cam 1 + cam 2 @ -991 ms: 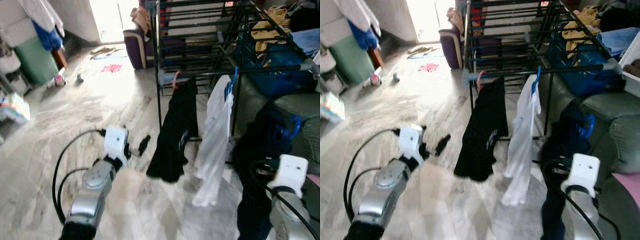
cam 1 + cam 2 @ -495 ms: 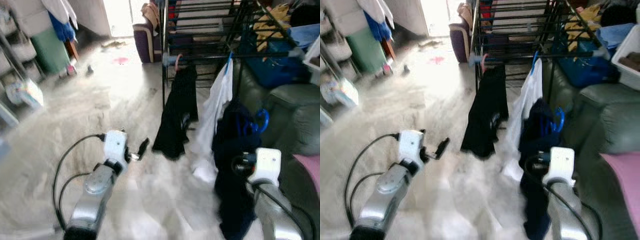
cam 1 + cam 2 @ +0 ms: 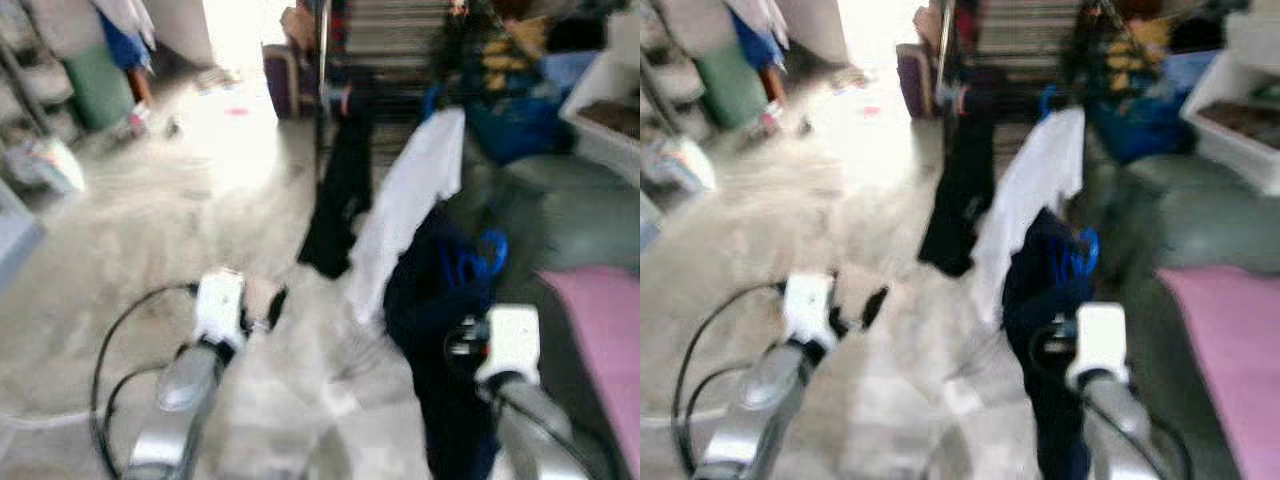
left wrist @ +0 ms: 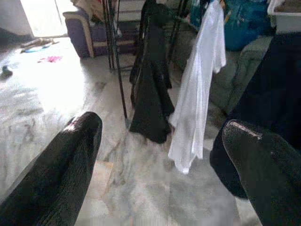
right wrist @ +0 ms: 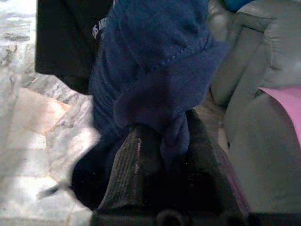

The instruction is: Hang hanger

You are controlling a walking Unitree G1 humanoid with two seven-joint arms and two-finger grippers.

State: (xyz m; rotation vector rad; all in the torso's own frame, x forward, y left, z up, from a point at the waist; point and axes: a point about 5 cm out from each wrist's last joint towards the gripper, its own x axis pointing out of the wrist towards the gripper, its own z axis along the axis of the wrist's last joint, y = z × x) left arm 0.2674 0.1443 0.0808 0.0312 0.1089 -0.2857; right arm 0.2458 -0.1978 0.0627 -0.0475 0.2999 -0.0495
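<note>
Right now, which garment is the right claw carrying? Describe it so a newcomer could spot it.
Start at the black drying rack ahead, by the grey-green sofa. Nearest the sofa is the navy garment on a blue hanger, gripped by the right claw; its neighbours, the white shirt and black garment, hang from the rack.

The floor [image 4: 56,94] is seen as polished stone with grey marbled veining, and a glossy sheen is thrown back where daylight falls on it. The drying rack [image 4: 117,61] is made of thin black metal rods. A white shirt [image 4: 200,89] of thin, matt cloth and a black garment [image 4: 150,94] of matt cloth are hung from it. The dark blue garment [image 5: 155,61] is shown as soft knit cloth with a stitched hem. The left gripper's fingers [image 4: 66,174] are covered in a matt black, finely ribbed surface. The sofa [image 5: 254,117] is upholstered in smooth grey-green material with a faint leathery sheen.
</note>
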